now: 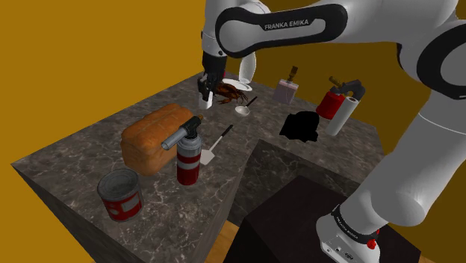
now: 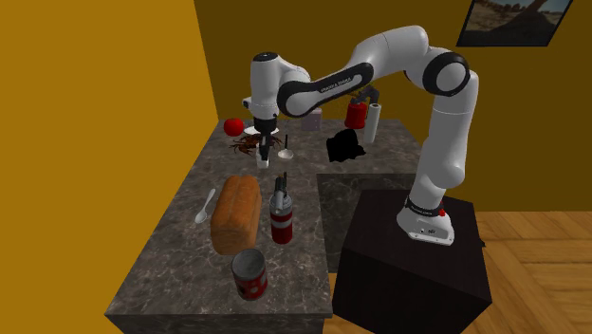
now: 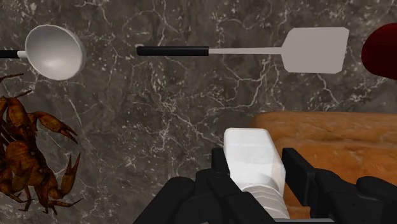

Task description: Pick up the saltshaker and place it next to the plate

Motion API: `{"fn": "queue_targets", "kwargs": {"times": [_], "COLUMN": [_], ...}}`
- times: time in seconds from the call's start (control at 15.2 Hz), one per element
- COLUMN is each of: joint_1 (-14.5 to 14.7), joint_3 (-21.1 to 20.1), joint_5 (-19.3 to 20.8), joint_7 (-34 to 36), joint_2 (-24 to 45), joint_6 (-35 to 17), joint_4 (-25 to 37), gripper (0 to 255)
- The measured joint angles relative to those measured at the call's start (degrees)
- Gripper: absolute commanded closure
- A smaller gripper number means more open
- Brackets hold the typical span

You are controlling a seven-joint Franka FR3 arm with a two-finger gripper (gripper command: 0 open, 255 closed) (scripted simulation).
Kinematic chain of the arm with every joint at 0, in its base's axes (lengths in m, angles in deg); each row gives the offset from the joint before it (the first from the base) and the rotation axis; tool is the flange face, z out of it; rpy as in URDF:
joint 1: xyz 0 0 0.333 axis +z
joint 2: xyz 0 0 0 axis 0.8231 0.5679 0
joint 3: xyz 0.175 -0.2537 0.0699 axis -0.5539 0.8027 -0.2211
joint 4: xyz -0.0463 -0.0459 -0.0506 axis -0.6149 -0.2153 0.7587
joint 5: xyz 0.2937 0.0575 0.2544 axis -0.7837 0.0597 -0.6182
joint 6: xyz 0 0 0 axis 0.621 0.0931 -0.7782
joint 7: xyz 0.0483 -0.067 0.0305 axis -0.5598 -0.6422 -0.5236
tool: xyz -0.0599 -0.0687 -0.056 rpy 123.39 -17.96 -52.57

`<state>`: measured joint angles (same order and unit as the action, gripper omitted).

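Note:
My gripper [image 1: 205, 96] is shut on a small white saltshaker [image 1: 207, 104], with one black finger on each side of it. It hangs a little above the dark marble counter [image 1: 89, 161]. In the wrist view the saltshaker [image 3: 250, 156] sits clasped in the gripper [image 3: 254, 167]. A white plate [image 1: 239, 84] lies just beyond, partly hidden by the arm, with a brown lobster [image 1: 228, 94] at its near rim. The lobster [image 3: 27, 153] lies off to one side of the gripper [image 2: 263, 142].
Near the gripper are a white ladle [image 3: 56, 52], a spatula [image 3: 315, 49] and a bread loaf [image 1: 155, 134]. A red torch canister [image 1: 188, 158] and a tin can [image 1: 119, 196] stand nearer the front. A black lump [image 1: 300, 125], a paper roll [image 1: 341, 116] and a bottle [image 1: 285, 90] are at the back.

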<state>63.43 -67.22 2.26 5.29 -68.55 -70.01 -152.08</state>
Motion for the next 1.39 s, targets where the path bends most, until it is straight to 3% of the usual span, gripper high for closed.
{"fn": "queue_targets", "kwargs": {"times": [0.26, 0.86, 1.39], "joint_1": [-1.1, -7.7, -13.3], "joint_3": [0.6, 5.6, 10.1], "joint_5": [-0.7, -3.1, -4.7], "joint_7": [-2.0, -14.1, -24.7], "joint_2": [-1.1, -3.9, -2.5], "joint_6": [1.2, -0.6, -1.1], "joint_4": [0.4, -2.9, -1.1], "gripper": [255, 255, 255]}}
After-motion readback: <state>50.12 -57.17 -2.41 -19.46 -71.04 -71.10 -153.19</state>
